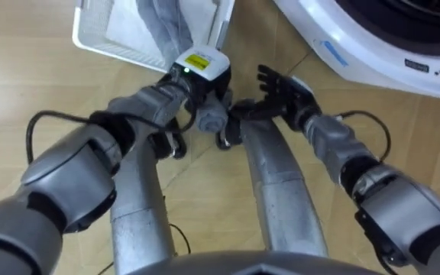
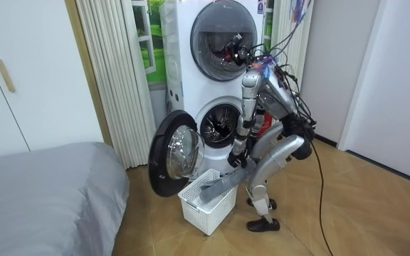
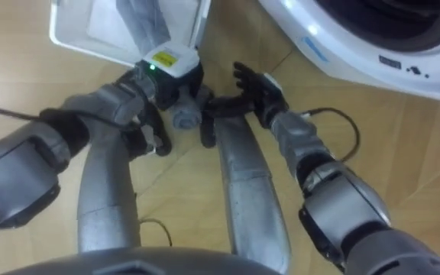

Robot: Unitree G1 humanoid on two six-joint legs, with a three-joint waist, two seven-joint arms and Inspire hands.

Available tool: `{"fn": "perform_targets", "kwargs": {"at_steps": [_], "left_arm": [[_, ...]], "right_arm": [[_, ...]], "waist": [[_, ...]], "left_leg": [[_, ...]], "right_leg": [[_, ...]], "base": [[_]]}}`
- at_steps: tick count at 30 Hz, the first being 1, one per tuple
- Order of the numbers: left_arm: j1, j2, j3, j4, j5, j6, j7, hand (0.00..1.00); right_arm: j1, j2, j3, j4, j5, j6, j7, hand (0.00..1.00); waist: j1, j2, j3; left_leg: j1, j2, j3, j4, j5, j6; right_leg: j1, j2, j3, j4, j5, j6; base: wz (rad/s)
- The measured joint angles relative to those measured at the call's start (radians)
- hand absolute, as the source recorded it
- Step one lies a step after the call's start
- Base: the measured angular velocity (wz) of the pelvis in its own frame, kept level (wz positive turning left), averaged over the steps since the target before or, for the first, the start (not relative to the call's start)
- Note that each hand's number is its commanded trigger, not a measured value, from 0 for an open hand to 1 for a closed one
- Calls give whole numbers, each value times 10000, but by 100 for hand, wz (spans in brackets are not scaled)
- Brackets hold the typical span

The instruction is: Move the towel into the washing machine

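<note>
Watching the towel (image 1: 163, 23) draping over the basket (image 1: 98, 42) rim, we are risking a snag tipping the basket. We are not telling whether the left hand (image 1: 197, 72) is gripping; the right hand (image 1: 281, 88) is hovering spread open.

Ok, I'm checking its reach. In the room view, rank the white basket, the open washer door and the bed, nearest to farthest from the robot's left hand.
From the left hand:
1. White basket, on the floor right beside the hand.
2. Open washer door, beyond the basket toward the room view's left.
3. Bed, far off at the room view's left edge.
</note>
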Motion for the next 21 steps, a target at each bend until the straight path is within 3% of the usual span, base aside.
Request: {"fn": "perform_targets", "kwargs": {"at_steps": [4,9,13,18,21], "left_arm": [[312,148,385,128,174,-189,9,100],[486,656,979,102,249,-325,628,100],[557,842,1811,-255,215,-375,1410,100],[642,535,2332,-486,-358,-505,1829,100],[849,123,2771,-967,-1990,-530,1803,100]], "right_arm": [[359,-394,-348,198,-7,64,-16,0],[490,-488,-582,471,-628,77,-97,0],[471,-486,-866,436,-1186,74,-153,0],[501,-454,-932,332,-1619,102,-126,0],[477,-342,-954,356,-1839,193,-102,0]], "waist": [[-3,3,-2],[82,32,-13],[293,55,-26],[576,107,-43],[787,108,-43]], "left_leg": [[1111,-3,54,-532,33,-48],[2137,2,64,-1027,92,-90],[2826,-8,111,-1348,135,-91],[3345,-41,86,-1618,148,-90],[3380,-62,82,-1713,151,-91]], "right_leg": [[1139,43,-17,-592,26,53],[2223,76,-97,-1153,47,85],[2939,90,-130,-1583,81,141],[3541,95,-200,-1952,107,193],[3566,72,-228,-1976,119,213]], "base": [[-2],[4],[2],[1],[5]]}}
